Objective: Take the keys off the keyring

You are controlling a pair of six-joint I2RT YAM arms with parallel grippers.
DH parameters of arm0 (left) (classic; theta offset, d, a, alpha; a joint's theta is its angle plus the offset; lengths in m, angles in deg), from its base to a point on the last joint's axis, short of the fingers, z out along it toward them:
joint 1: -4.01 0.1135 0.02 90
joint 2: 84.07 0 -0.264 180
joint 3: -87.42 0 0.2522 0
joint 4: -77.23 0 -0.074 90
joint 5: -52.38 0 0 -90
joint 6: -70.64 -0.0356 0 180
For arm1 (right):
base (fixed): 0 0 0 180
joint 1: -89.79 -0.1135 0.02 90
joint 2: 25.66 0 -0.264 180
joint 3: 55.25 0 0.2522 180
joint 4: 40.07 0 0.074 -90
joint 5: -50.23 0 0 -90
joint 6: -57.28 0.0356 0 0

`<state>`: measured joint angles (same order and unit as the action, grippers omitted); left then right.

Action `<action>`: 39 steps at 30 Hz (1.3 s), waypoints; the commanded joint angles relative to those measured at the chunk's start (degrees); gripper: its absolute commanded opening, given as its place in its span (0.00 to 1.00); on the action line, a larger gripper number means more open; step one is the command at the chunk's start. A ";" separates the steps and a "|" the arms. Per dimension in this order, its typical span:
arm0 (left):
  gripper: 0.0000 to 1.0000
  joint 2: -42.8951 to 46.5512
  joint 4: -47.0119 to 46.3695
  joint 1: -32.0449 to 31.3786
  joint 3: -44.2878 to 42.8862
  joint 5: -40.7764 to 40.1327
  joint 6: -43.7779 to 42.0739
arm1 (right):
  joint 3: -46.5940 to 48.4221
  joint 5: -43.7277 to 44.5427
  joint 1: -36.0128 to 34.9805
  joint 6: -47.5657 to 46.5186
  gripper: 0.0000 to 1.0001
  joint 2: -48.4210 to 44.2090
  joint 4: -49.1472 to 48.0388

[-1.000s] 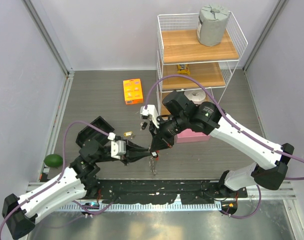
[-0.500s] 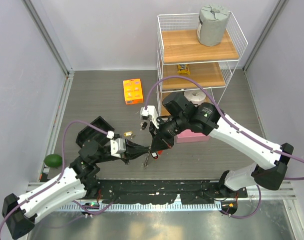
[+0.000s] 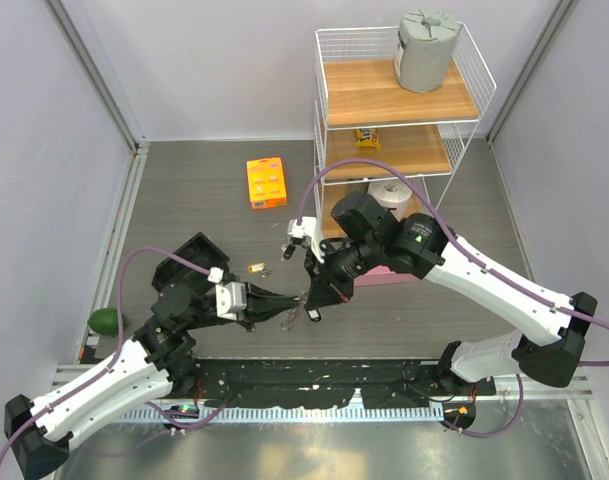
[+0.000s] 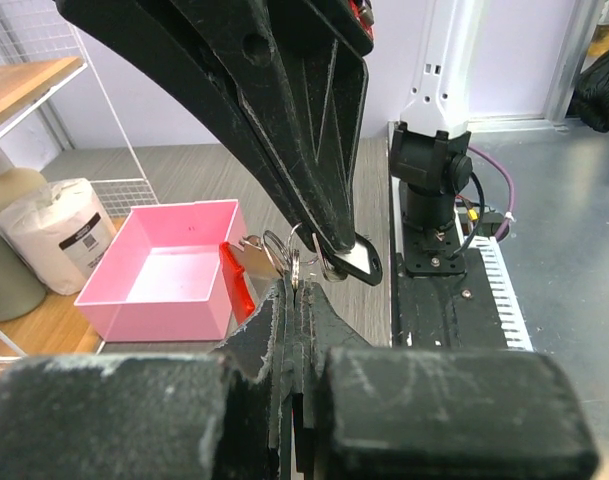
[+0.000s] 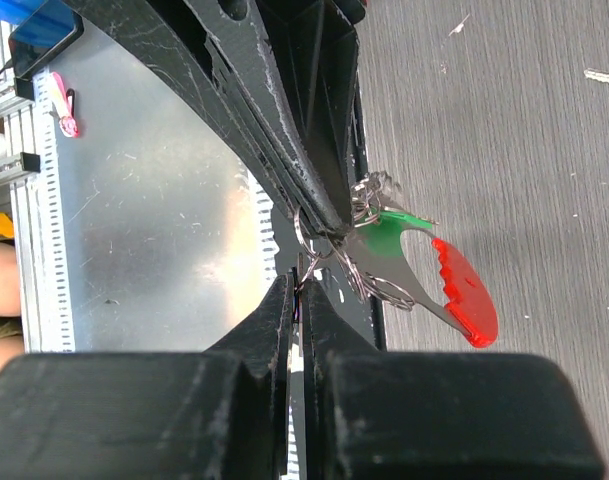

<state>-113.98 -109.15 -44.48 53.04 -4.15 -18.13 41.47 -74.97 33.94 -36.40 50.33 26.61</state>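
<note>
Both grippers meet over the table's near middle. My left gripper (image 3: 287,312) is shut on the thin silvery keyring (image 4: 293,262), pinching its wire edge-on between the fingertips. My right gripper (image 3: 311,298) comes from the opposite side and is shut on a thin flat metal piece on that ring, apparently a key (image 5: 302,272). The red strap fob (image 5: 466,293), a green tag (image 5: 382,236) and several ring loops hang beside the jaws. A dark-headed key (image 4: 360,262) dangles at the right fingertips. One loose key with a yellowish head (image 3: 256,268) lies on the table.
A pink open box (image 3: 389,272) sits right of the grippers, but left of them in the left wrist view (image 4: 164,270). An orange box (image 3: 266,183) lies farther back. A white wire shelf (image 3: 399,120) stands at back right. A green object (image 3: 106,320) is at the left edge.
The bunch still hangs between the two grippers. The right gripper shifted slightly right and down, and the left arm drew back a little to the left.
</note>
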 commanded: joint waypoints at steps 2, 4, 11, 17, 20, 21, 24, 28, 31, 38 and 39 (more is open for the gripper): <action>0.00 0.56 -1.13 0.06 -2.05 -0.52 -0.97 | -1.48 -0.04 -0.04 1.66 0.05 -2.68 -1.60; 0.00 0.64 -0.95 0.06 -2.05 -0.60 -0.97 | -1.57 -0.04 -0.04 1.66 0.05 -2.77 -1.60; 0.00 -1.46 3.26 -0.03 -4.16 0.10 -0.97 | -0.43 -0.48 -0.04 0.96 0.05 -2.42 -1.25; 0.00 -4.63 9.24 -1.25 -7.24 -0.95 -4.39 | 1.33 -2.94 -0.04 1.57 0.05 0.04 -1.59; 0.00 -5.51 10.30 -1.78 -7.42 -2.36 -5.98 | 1.59 -5.05 -0.04 4.98 0.05 1.09 -3.53; 0.00 -5.60 9.86 -1.87 -7.07 -2.45 -6.16 | 1.68 -5.58 -0.04 5.78 0.05 1.18 -4.66; 0.00 -5.33 5.48 -1.87 -4.70 -3.50 -5.37 | 1.33 -6.10 -0.04 10.26 0.06 1.53 -8.26; 0.00 -5.07 -5.32 -1.78 -0.22 -4.12 -2.74 | -1.13 -8.82 -0.04 18.51 0.26 1.01 -16.33; 0.00 -6.91 -13.58 -1.78 2.51 -3.77 0.50 | -4.20 -11.20 -0.04 24.76 0.49 -0.40 -23.82; 0.00 -14.20 -35.82 -0.38 5.33 0.27 11.84 | -4.30 -9.29 0.74 26.89 0.66 -5.76 -25.70; 0.00 -15.60 -38.89 -0.12 5.24 0.89 13.77 | -4.03 -8.58 0.92 25.58 0.66 -6.72 -24.72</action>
<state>-125.61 -128.63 -45.31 58.63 -5.02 -12.71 34.38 -82.07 35.18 -11.22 48.36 12.36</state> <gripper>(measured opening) 0.032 0.653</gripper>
